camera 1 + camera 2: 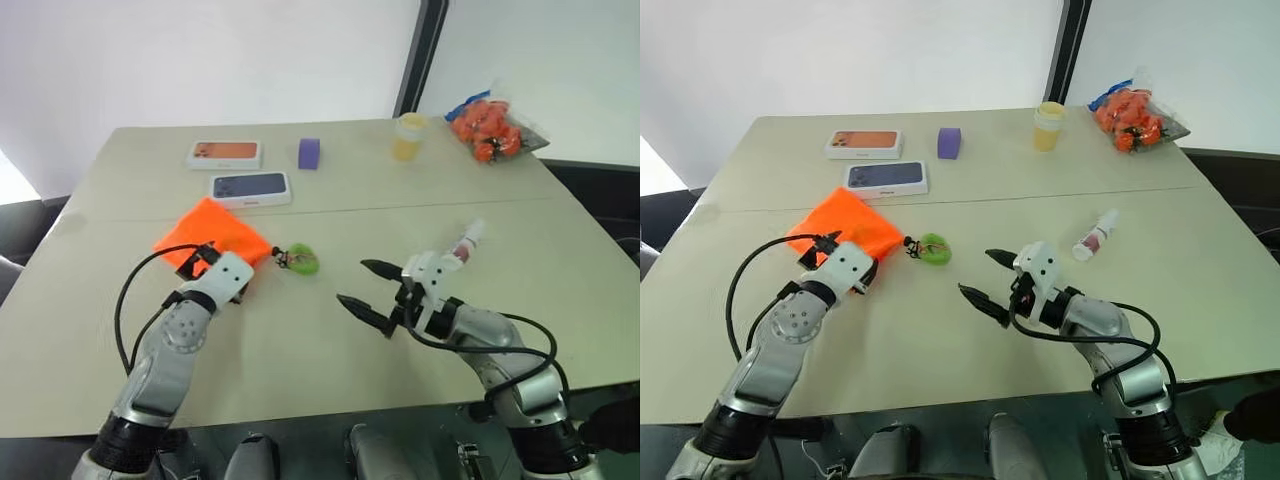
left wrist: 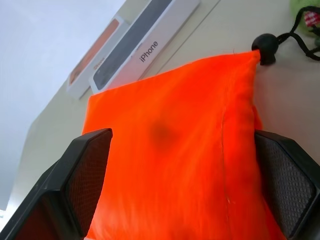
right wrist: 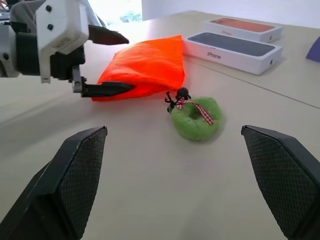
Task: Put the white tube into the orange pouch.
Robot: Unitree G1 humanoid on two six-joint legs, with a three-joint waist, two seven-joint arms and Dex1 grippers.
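The orange pouch lies flat on the tabletop at about ten o'clock from the table's middle, its drawstring running toward three o'clock to a green ring charm just beside it. The left end effector hovers at the pouch's near edge, jaws spread wide with one finger on either side of the fabric, gripping nothing. In the left wrist view the cloth sits between the two pads without visible pinch.

The white tube lies on its side at about two o'clock from the right end effector, near it but apart, with a reddish band toward its near end. The right end effector is also wide open and empty, pointing toward nine o'clock, at the charm rather than at the tube.

The pouch looks soft and limp; it will likely sag and fold when lifted, so a hold at the mouth hem near the black cord stopper should keep the opening accessible. The tube appears light, rigid and smooth, and may roll or slip; a pinch across its middle, square to its long axis, seems safest.

Farther back sit two iPhone boxes, a purple block, a yellow lidded cup and a bag of orange fruit
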